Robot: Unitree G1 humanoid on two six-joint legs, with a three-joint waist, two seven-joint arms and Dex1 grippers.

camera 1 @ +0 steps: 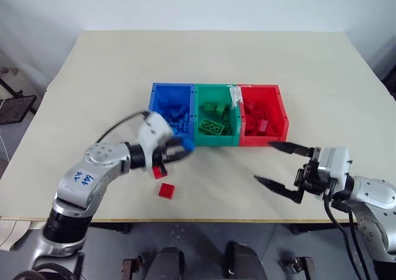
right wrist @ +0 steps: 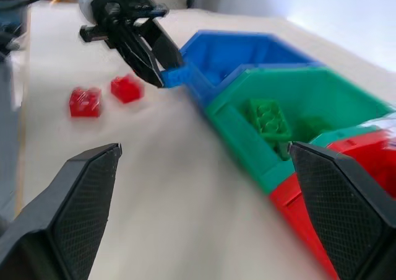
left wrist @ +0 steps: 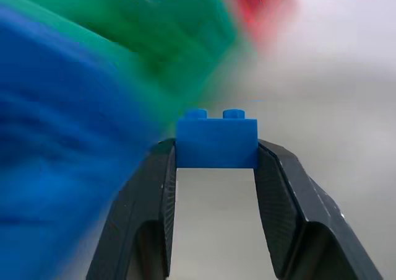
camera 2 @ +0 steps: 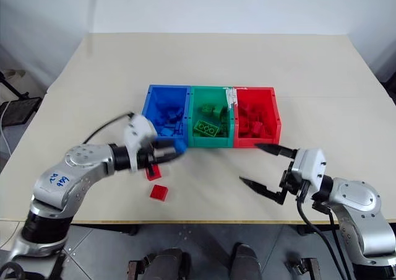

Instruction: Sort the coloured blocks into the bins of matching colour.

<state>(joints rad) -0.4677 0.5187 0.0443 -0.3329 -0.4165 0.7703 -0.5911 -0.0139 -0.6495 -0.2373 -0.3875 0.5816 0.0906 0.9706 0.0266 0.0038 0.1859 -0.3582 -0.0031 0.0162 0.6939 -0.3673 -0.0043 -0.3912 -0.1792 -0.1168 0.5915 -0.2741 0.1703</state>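
Blue block (left wrist: 216, 142) pinched in our left gripper (camera 1: 176, 151), just short of the blue bin's (camera 1: 156, 98) near corner.

We hold the block crosswise between the two fingertips, studs up, jaws shut on its short ends; the blue bin lies beside the fingers, to their left, so we judge the coming move a short carry over the near wall, then a release. Our left arm is the nearer one; our right gripper (camera 1: 282, 168) hangs spread wide and empty in front of the red bin (camera 1: 284, 109), well apart. Green bin (camera 1: 197, 109) sits between blue and red, each already holding blocks. Two red blocks (camera 1: 166, 190) lie on the table (camera 1: 93, 75) just beside the left gripper, outside the path. Only the blue bin's near wall stands in the way.
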